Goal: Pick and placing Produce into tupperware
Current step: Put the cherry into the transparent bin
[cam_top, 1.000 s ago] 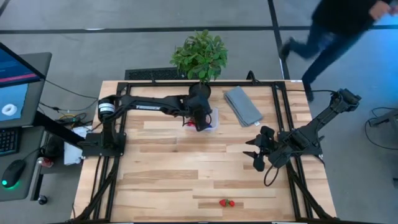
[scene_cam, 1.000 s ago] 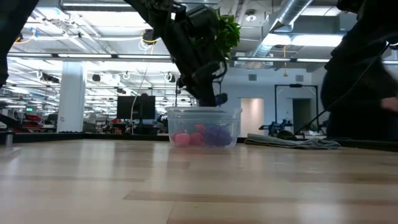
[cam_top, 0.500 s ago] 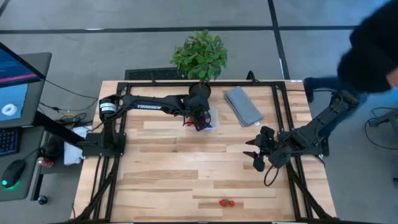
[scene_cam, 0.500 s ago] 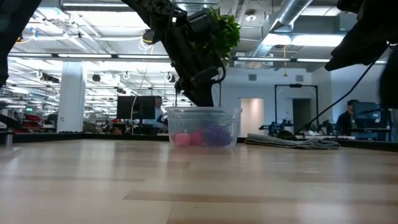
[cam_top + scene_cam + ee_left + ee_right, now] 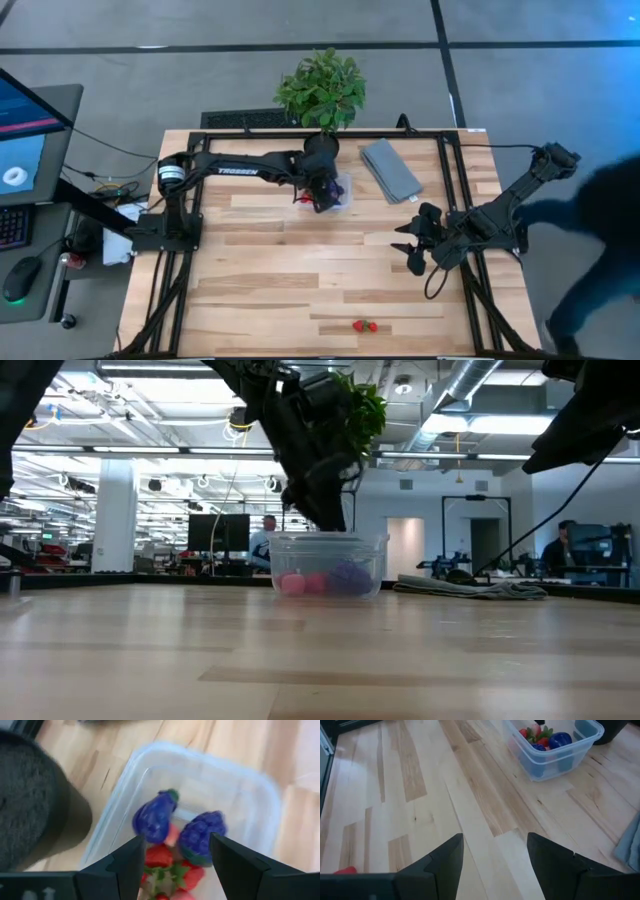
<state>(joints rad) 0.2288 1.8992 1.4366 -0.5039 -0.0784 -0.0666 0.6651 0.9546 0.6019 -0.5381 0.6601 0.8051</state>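
Currently: small clear rectangular plastic tupperware (image 5: 340, 190) near the table's (image 5: 270, 270) far edge holds a purple grape bunch, a purple eggplant and red strawberries (image 5: 161, 857).
Left gripper (image 5: 322, 196) hangs directly over it, fingers parted, holding nothing. Right gripper (image 5: 412, 250) waits near the right edge, open and empty. Two more strawberries (image 5: 365, 325) lie by the near edge.

tupperware (image 5: 341, 190): clear, upright | produce (image 5: 172, 842) inside (two strawberries (image 5: 365, 326) outside)
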